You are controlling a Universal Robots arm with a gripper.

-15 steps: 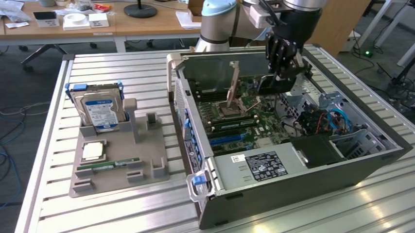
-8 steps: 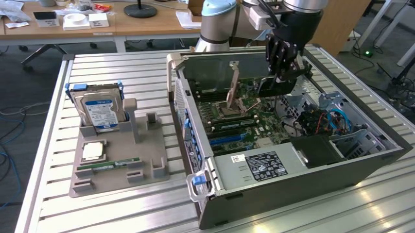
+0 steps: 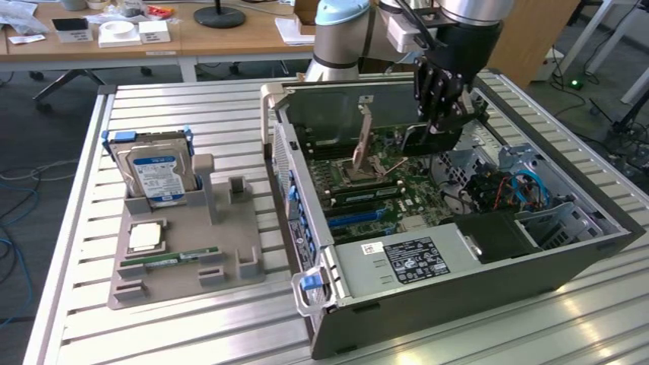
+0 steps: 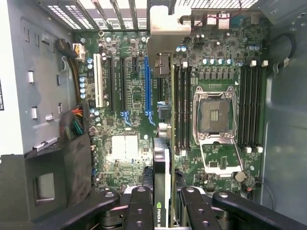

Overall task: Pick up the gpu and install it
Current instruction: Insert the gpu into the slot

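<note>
**Status.** The end effector [image 3: 438, 125] is partly closed on the gpu [image 4: 161, 158]. One finger [image 4: 139, 203] is seen on each face of the card. The gpu is held in the air inside the open case [image 3: 457, 296], above the motherboard [image 4: 124, 143]. It is not judged to be seated in any slot. The case lies on its side on the surface [image 3: 203, 319].

**Orientation.** The gpu is carried on edge, faces upright and connector edge downward. Its long axis is seen to run parallel to the expansion slots. The end with the silver part, taken to be the bracket, is pointed toward the rear grille [image 4: 105, 14].

**Risks.**
- The card edge appears just beside the blue slot [image 4: 147, 86], on the side of the memory slots [image 4: 181, 105]. Whether this offset is real or an effect of viewing angle cannot be told. If it is real, the connector would be pressed onto bare board instead of into the slot.
- The bracket could be caught on the rear wall if the card is lowered too close to it.
- The CPU socket [image 4: 213, 112] stands open nearby, so a sideways drift could bring the card against it.
- The grip is taken on smooth, thin faces, so the card could be tilted or slipped under insertion force.
</note>
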